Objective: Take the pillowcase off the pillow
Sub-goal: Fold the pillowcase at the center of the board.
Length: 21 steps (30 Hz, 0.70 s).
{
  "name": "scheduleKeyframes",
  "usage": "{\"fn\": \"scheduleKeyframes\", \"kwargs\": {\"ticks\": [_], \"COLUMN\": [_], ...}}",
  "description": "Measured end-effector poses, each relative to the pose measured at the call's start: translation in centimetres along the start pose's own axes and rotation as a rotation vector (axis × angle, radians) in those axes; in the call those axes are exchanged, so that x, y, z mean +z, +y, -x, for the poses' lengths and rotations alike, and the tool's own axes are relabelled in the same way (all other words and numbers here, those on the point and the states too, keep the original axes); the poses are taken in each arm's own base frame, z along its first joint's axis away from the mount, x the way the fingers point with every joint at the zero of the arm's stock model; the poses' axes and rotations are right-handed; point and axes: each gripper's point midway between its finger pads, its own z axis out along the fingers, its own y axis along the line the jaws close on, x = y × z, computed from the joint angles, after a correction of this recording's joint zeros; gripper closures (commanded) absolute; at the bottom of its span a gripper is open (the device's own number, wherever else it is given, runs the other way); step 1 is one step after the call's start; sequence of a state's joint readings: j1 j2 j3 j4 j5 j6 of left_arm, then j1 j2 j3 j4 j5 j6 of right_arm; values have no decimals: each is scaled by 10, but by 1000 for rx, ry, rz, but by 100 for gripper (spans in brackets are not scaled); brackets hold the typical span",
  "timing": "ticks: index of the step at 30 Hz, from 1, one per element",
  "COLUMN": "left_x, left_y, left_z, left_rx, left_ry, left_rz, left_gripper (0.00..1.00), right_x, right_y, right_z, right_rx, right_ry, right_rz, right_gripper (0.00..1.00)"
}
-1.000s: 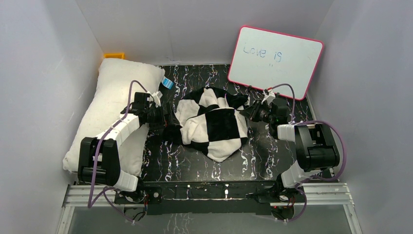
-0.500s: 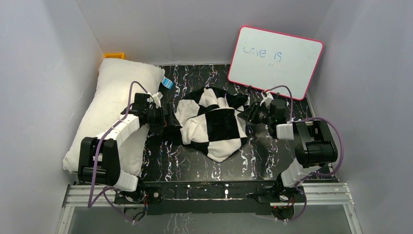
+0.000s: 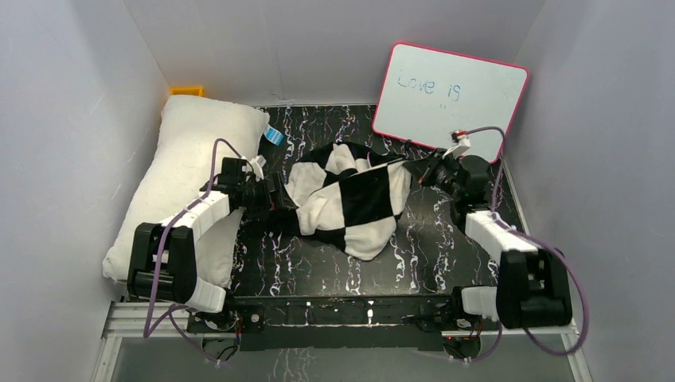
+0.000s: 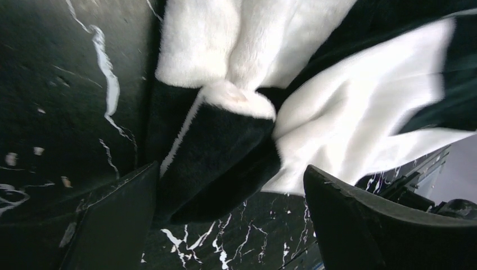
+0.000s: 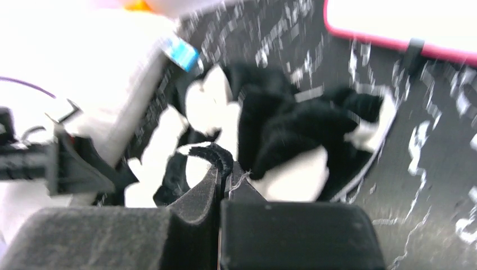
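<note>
Taking the top view as a clock face, with the arm bases at 6 and the back wall at 12, the black marble-patterned table (image 3: 430, 247) with white veins fills the floor of the white-walled cell.

The pillowcase (image 3: 350, 203), a thin floppy fabric cover in big black-and-white checks, lies crumpled at the middle of the table, wholly off the pillow. A white lobe of it sags toward 6 o'clock, and its upper edge is drawn into a taut line toward 2 o'clock.

The left gripper (image 3: 275, 199) sits at the heap's 9 o'clock edge with its jaws spread wide. In the left wrist view a black fold of the pillowcase (image 4: 225, 152) lies between the two dark fingers (image 4: 112, 225), and I cannot tell whether either touches it.

The right gripper (image 3: 415, 171) is at the heap's 2 o'clock corner. Its jaws are pressed together on a thin black edge of the fabric, seen in the right wrist view (image 5: 222, 174).

The pillow (image 3: 191, 159), a long plump plain white stuffed cushion, lies along the left wall from 8 to 11 o'clock, with the left arm reaching across its inner edge.

A small blue tag (image 3: 274, 135) lies on the table beside the pillow's far corner.

At 1 o'clock a pink-framed rectangular whiteboard (image 3: 450, 95) with handwriting leans on the back wall. A small orange object (image 3: 187, 90) shows behind the pillow at 11 o'clock.
</note>
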<state>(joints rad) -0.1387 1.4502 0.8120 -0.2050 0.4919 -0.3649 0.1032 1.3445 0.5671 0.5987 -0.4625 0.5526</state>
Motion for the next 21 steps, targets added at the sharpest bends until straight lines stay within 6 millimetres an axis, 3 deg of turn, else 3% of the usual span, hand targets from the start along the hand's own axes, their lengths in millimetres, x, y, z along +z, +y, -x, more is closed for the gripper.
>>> {"fn": "scheduleKeyframes", "kwargs": {"ticks": [2,4,6,10,12,16,21], "left_x": [5,14,22,33,34,26,-3], "left_y": [-1,-7,-19,-29,-27,-35,-65], "left_z": [-10,-25,-37,-52,-56,-48,-28], "left_rx": [-13,3,28,23,-10,-12,83], "left_ry": [20,55,83,93,83,19,-133], "left_rz": [1,17,19,-4,-6,-38,-140], "left_gripper": [8,25,44,87,100,100,100], "right_x": [-14,-24,-28,-28,-27,-27,-27], "right_y": [21,41,53,48,42,34,29], "right_z": [36,70,90,88,81,75,72], "right_rx": [-57,-108,-138,-134,-118,-103,-95], "right_ry": [-105,-187,-226,-209,-182,-156,-144], "right_rz": [18,40,51,31,11,-16,-36], "right_gripper": [100,100,100,100,100,100,100]}}
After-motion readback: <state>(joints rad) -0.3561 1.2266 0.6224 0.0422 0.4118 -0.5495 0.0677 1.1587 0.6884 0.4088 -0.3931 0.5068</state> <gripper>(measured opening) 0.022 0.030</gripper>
